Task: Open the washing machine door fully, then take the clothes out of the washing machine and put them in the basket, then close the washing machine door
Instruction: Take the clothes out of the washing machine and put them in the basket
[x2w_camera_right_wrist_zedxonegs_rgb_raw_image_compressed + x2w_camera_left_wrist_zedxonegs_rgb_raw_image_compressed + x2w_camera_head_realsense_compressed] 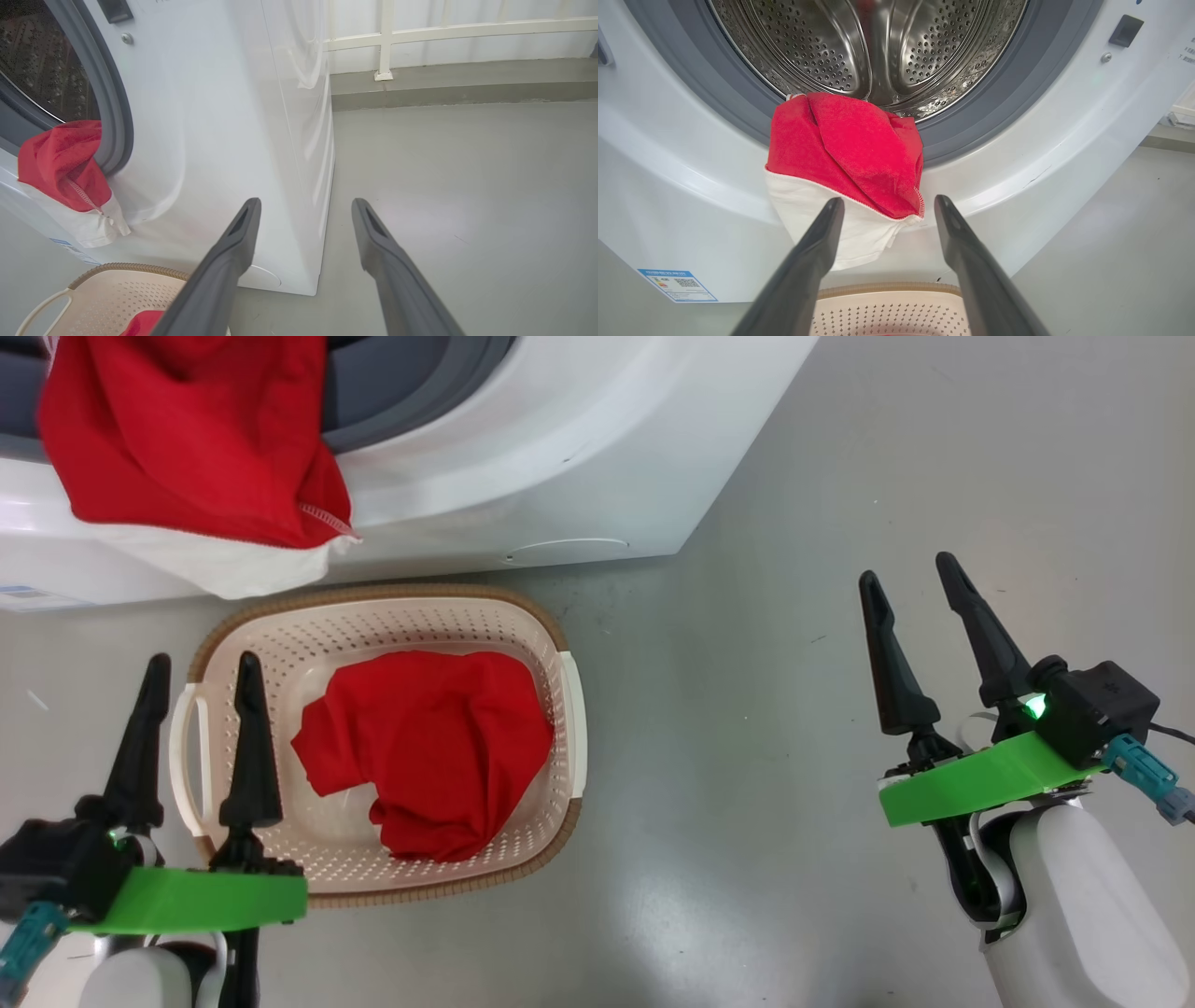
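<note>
Left gripper wide, empty, aimed at red-white garment hanging off washing machine over basket; right gripper wide, idle.

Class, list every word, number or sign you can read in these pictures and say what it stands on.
No text reads clearly.
Blue label sticker, low on the washing machine: QR code and print, too small to read.
Small print on the machine's front panel: blurred and cut off.
</note>
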Robot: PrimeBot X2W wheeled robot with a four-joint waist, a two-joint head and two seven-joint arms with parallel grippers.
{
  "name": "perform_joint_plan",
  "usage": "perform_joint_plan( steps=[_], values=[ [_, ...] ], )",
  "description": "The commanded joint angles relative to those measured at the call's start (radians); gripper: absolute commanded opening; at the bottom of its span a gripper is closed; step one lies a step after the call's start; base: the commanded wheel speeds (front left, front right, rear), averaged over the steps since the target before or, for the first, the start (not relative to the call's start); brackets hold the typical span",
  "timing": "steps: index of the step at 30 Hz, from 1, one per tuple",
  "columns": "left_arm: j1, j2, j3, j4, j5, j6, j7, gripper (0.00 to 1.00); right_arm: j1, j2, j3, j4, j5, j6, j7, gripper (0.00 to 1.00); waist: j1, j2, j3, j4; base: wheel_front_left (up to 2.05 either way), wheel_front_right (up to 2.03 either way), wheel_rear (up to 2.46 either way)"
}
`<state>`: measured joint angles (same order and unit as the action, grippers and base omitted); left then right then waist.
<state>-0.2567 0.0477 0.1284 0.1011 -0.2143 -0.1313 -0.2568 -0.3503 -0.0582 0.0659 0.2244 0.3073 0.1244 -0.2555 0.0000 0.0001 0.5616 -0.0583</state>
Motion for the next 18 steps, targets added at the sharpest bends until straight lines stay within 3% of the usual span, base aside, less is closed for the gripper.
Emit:
perform_joint_plan(
  steps=[1,18],
  values=[
    [-0.002,0.01,0.027,-0.01,-0.009,0.001,-0.005,1.0,0.031,0.001,0.023,-0.019,0.001,0.006,-0.006,1.0,0.0,-0.0001,-0.001,-0.001,0.0,0.0,0.0],
    [-0.295,0.064,-0.062,0.245,0.036,0.001,-0.005,1.0,0.025,0.004,0.026,-0.02,0.003,0.006,-0.006,1.0,0.0,-0.0001,0.012,-0.003,0.0,0.0,0.0]
  ],
)
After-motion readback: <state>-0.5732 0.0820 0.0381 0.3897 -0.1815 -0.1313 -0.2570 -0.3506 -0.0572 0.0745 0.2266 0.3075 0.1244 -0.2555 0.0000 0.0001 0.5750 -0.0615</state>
